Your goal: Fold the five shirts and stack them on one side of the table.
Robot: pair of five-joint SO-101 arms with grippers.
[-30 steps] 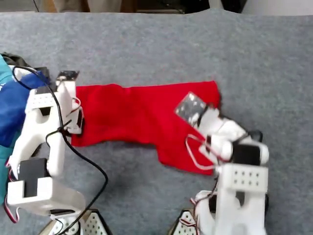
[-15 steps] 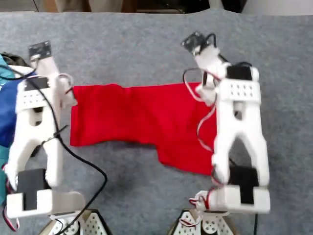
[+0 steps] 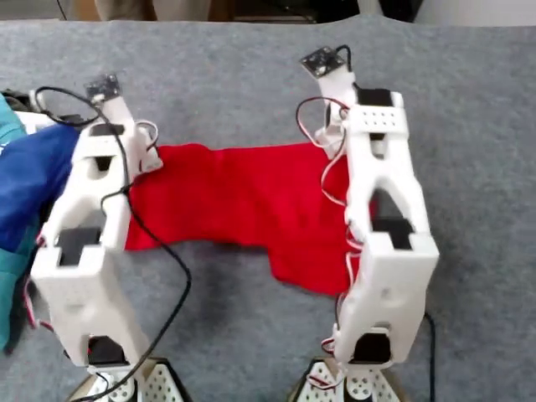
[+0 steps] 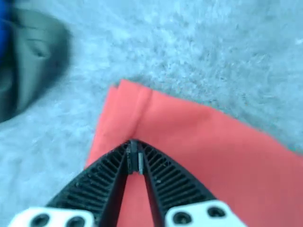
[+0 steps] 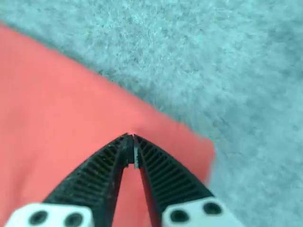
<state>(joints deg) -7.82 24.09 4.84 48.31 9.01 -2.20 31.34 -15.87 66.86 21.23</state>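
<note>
Red shirt (image 3: 234,201) lies spread flat along the middle of the grey table cover (image 3: 209,75), with both grippers at its far edge. The left gripper (image 4: 133,158) has its fingers pressed together over the far left corner, beside a small crease. The right gripper (image 5: 130,150) is likewise closed, over the far right corner. Whether either pinches cloth I cannot tell. A black cable (image 3: 172,272) crosses the shirt's near left corner. At the table's left edge a blue garment (image 3: 25,180) lies on a teal one (image 3: 8,280).
</note>
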